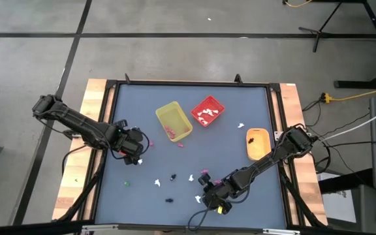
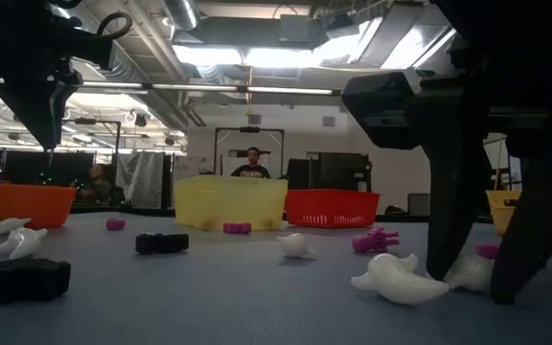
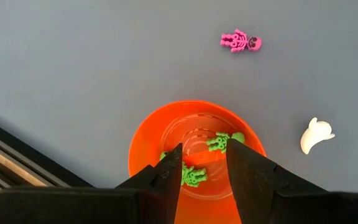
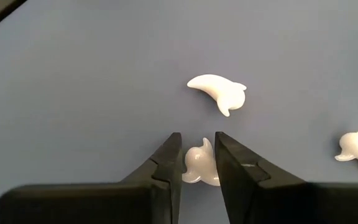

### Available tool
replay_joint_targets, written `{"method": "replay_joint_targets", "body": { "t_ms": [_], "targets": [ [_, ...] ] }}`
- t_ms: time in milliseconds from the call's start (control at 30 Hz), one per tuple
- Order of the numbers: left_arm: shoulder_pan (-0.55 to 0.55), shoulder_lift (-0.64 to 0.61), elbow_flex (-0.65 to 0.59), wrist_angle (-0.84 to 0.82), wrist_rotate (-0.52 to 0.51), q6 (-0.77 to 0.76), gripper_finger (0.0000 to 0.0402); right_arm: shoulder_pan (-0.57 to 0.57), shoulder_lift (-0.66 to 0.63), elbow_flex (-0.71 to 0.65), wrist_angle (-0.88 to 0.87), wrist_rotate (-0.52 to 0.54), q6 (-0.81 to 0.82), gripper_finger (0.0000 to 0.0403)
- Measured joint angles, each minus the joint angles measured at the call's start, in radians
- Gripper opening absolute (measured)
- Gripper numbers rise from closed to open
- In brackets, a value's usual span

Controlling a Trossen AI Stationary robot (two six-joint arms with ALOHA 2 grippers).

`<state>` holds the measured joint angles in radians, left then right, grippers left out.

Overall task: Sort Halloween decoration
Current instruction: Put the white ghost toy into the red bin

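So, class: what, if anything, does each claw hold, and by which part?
The right claw is pinching a white ghost across its body. The left claw holds nothing, hovering over the orange bowl.

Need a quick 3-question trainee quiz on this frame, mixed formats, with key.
1. True or false: the right pincer is shut on a white ghost that lies on the table.
2. What colour are the trinkets in the orange bowl below the left pincer? A pink, B green, C black.
3. Fill in: the red bin holds ___ pieces.
Key: 1 true; 2 B; 3 white.
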<state>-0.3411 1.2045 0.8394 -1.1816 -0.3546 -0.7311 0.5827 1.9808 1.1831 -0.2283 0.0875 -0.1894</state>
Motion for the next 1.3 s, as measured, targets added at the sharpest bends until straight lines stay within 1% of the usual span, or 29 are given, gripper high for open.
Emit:
{"method": "replay_joint_targets", "body": {
  "t_ms": [233, 467, 633, 767, 833, 933, 1100, 1200, 1233, 1300],
  "targets": [
    [0.0, 0.0, 0.0, 0.0, 0.0, 0.0, 0.0109, 0.0, -0.002, 0.0, 0.0, 0.0, 0.0, 0.0081],
    [0.0, 0.0, 0.0, 0.001, 0.0, 0.0, 0.0109, -0.004, 0.001, 0.064, -0.035, 0.023, -0.005, 0.008],
    [0.0, 0.0, 0.0, 0.001, 0.0, 0.0, 0.0109, -0.003, 0.0, 0.131, -0.145, 0.092, -0.052, 0.008],
    [0.0, 0.0, 0.0, 0.001, 0.0, 0.0, 0.0109, -0.003, -0.001, 0.18, -0.223, 0.146, -0.055, 0.008],
    [0.0, 0.0, 0.0, 0.001, 0.0, 0.0, 0.0109, -0.003, -0.002, 0.192, -0.25, 0.155, -0.055, 0.008],
    [0.0, 0.0, 0.0, 0.002, 0.0, 0.0, 0.0109, -0.002, -0.002, 0.193, -0.261, 0.149, -0.055, 0.008],
    [0.0, 0.0, 0.0, 0.002, 0.0, 0.0, 0.0108, -0.002, -0.002, 0.193, -0.268, 0.103, -0.053, 0.008],
    [0.0, 0.0, 0.0, 0.002, 0.0, 0.0, 0.0108, -0.003, -0.002, 0.193, -0.267, 0.103, -0.051, 0.008],
    [0.0, 0.0, 0.0, 0.002, 0.0, 0.0, 0.0108, -0.007, -0.002, 0.193, -0.267, 0.103, -0.039, 0.008],
    [0.0, 0.0, 0.0, 0.004, 0.0, 0.0, 0.0108, -0.015, -0.001, 0.193, -0.266, 0.101, 0.035, 0.008]
  ]
}}
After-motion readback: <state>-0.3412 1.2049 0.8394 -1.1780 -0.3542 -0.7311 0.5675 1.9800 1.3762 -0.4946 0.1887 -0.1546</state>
